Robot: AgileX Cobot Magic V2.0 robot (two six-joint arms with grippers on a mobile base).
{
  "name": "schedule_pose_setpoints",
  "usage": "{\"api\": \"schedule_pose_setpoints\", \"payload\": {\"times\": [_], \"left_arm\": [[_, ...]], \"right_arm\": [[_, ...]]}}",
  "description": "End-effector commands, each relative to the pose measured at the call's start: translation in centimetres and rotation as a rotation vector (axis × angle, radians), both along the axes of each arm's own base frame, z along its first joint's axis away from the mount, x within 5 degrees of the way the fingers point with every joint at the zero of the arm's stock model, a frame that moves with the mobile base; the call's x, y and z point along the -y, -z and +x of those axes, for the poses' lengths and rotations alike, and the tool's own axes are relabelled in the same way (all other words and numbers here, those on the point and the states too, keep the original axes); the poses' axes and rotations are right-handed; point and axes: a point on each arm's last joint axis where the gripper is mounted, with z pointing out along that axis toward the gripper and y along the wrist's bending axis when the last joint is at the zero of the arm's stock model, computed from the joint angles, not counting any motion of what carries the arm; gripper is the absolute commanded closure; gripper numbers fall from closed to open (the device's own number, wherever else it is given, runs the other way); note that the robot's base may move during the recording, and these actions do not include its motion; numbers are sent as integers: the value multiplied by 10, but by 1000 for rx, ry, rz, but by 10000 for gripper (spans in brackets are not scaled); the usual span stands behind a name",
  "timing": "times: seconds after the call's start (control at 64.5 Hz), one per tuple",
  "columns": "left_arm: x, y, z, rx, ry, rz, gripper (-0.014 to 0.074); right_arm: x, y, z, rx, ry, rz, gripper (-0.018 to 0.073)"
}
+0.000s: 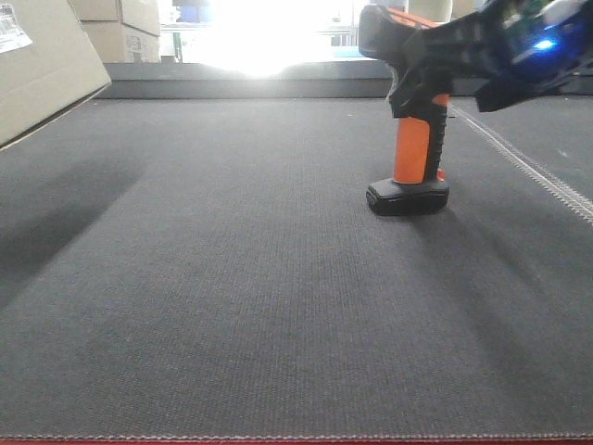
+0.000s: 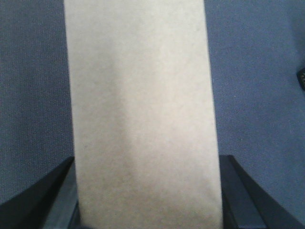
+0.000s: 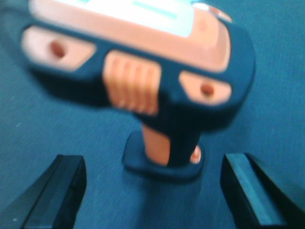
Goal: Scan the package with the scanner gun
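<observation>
The package (image 2: 143,114), a plain beige cardboard box, fills the middle of the left wrist view. My left gripper (image 2: 147,202) is shut on it, one dark finger against each side. In the front view the package (image 1: 42,69) shows tilted at the far left with a white label at its top corner. The scanner gun (image 1: 414,139), black with an orange handle, stands upright on its flat foot on the dark mat. My right gripper (image 1: 463,51) hovers at its head. In the right wrist view the scanner gun (image 3: 143,71) lies just ahead of my right gripper (image 3: 152,200), whose fingers stand wide apart and hold nothing.
Brown cartons (image 1: 120,28) are stacked at the back left beside a bright, glaring window. A stitched seam (image 1: 528,158) runs diagonally across the mat to the right of the scanner gun. A low dark ledge (image 1: 241,88) borders the far edge of the mat.
</observation>
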Motion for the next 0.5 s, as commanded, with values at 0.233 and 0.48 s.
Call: {"api": "schedule_pose_setpoints", "payload": {"times": [0.233, 0.48], "left_arm": [[-16, -1, -4, -8, -59, 198, 708], [-25, 9, 6, -29, -88, 273, 708]], "right_arm": [[12, -33, -53, 108, -38, 12, 543], [28, -73, -84, 274, -11, 20, 713]]}}
